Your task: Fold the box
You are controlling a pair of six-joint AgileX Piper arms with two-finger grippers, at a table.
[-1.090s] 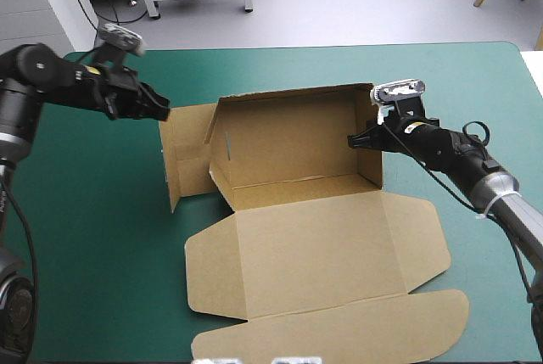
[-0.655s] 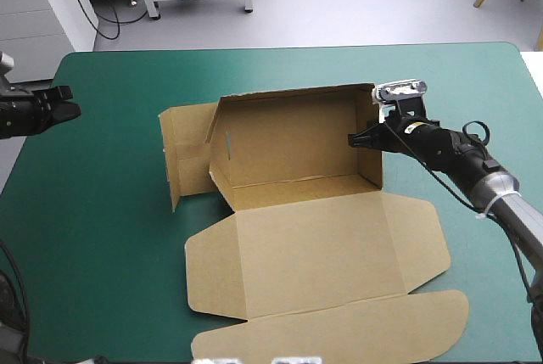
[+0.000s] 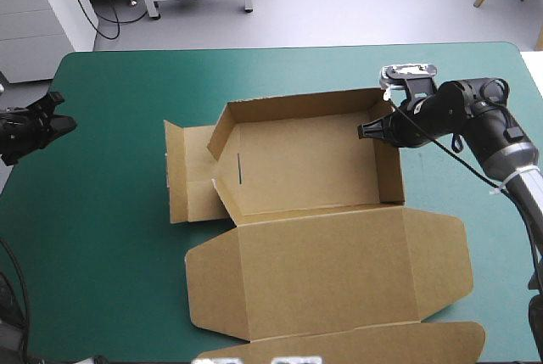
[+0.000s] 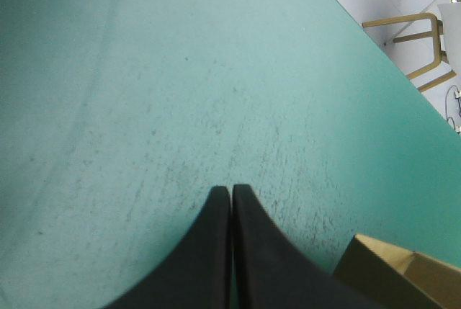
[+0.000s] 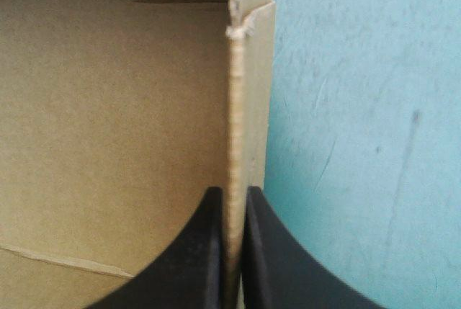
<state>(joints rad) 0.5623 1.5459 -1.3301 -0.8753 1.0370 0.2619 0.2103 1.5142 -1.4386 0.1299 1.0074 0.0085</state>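
Nearest the table's front edge, the tuck flap (image 3: 356, 349) of the box (image 3: 314, 169) runs out of the high view, so its outer rim cannot be seen. Behind it the lid (image 3: 331, 275) lies flat on the teal-green table (image 3: 110, 237), rounded ears at both ends. Beyond the lid's crease the box stands as an open tray around the middle of the table. Its right wall (image 3: 389, 169) and far wall (image 3: 297, 105) are upright. The left side is harder to read: an inner wall slants in, and a loose side panel (image 3: 188, 173) lies spread outward on the cover.

The right pincer (image 3: 371, 131) is clenched on the top edge of the right wall near the far corner. In its own view (image 5: 234, 195) the black fingers are all but closed, the board's raw edge between them, the brown inside of the box (image 5: 108, 107) on one side and bare cover on the other.

The left pincer (image 3: 64, 122) hangs at the table's left edge, well apart from the box, its arm cut off. Its fingers meet in one pointed arch (image 4: 231, 192) and grasp nothing. Only a corner of the box (image 4: 403, 276) shows beside them.
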